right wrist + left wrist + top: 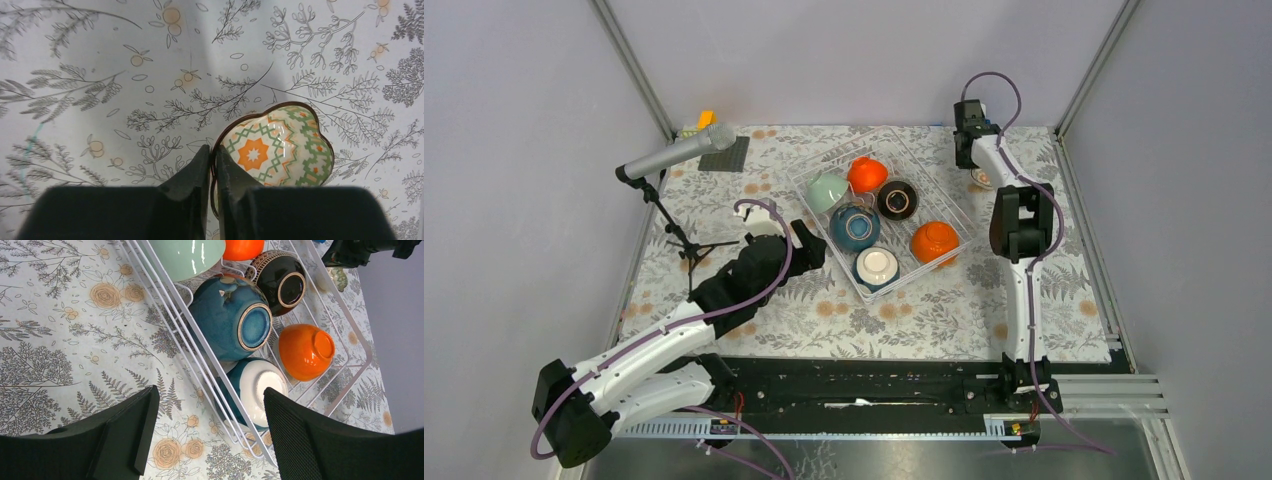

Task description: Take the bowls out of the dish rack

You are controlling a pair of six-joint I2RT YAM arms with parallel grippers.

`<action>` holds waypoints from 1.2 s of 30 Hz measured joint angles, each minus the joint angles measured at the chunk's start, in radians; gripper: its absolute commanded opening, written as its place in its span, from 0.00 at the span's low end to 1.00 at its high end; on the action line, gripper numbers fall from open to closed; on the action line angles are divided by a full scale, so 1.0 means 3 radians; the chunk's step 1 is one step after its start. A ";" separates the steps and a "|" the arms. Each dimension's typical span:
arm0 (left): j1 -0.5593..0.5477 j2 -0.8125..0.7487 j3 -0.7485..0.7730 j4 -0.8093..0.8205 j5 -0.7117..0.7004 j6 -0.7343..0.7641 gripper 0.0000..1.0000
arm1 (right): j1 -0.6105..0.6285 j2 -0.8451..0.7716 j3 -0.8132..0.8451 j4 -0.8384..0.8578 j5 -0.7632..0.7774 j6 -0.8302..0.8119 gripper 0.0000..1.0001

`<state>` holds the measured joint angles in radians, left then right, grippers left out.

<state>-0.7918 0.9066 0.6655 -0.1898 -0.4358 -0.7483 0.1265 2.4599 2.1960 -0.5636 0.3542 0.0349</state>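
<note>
Dish rack (pixel 932 186) sits skewed on the worktop (pixel 924 320), mid-width, nearer the far edge. In the rack: bowl A (pixel 828 192) and bowl B (pixel 867 174) at its far end; bowl C (pixel 854 227) and bowl D (pixel 897 200) mid-rack; bowl E (pixel 876 267) and bowl F (pixel 935 242) at its near end. Bowl G (pixel 277 145) lies on the worktop right of the rack, toward the far-right corner, with the right pincer (pixel 212 150) on its rim. Left pincer (pixel 209 395) is just left of the rack. Microphone stand (pixel 686 245) is by the left edge; baseplate (pixel 724 155) is at the far-left corner.

Robot lab test cell
Plain grey walls (pixel 514 150) on metal frame posts (pixel 629 62), two arms (pixel 1021 290) bolted to a rail (pixel 864 385), mic (pixel 679 153) on stand, printed cloth (pixel 944 310) over the table
</note>
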 measured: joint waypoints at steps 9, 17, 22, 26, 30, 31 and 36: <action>0.0000 0.0001 0.0000 0.0000 0.0022 -0.0001 0.82 | 0.0090 0.0056 -0.0004 -0.0027 0.0146 -0.0177 0.64; 0.0000 0.0010 0.0000 0.0017 0.0069 0.0000 0.83 | 0.0127 -0.0823 -0.0675 0.0001 -0.0314 -0.0036 0.66; 0.0000 0.0126 0.0000 0.0089 0.0131 0.0028 0.84 | 0.0131 -0.1862 -0.1596 0.0305 -0.0940 0.0215 0.69; 0.0000 0.0223 0.0000 0.0141 0.0158 0.0066 0.84 | 0.0175 -0.2480 -0.2177 0.0552 -0.1368 0.0425 0.83; 0.0000 0.0249 0.0000 0.0239 0.0182 0.0093 0.84 | 0.0403 -0.2845 -0.2645 0.0758 -0.1587 0.0526 1.00; 0.0000 0.0258 0.0000 0.0276 0.0188 0.0103 0.84 | 0.0470 -0.2917 -0.2771 0.0821 -0.1663 0.0553 1.00; 0.0003 0.0300 -0.0008 0.0383 0.0242 0.0113 0.84 | 0.0633 -0.3348 -0.3648 0.1367 -0.2172 0.0849 1.00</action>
<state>-0.7910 0.9966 0.6632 -0.0750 -0.3634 -0.7143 0.3164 1.4555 1.1015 -0.1535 -0.2974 0.2897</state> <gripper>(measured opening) 0.839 0.993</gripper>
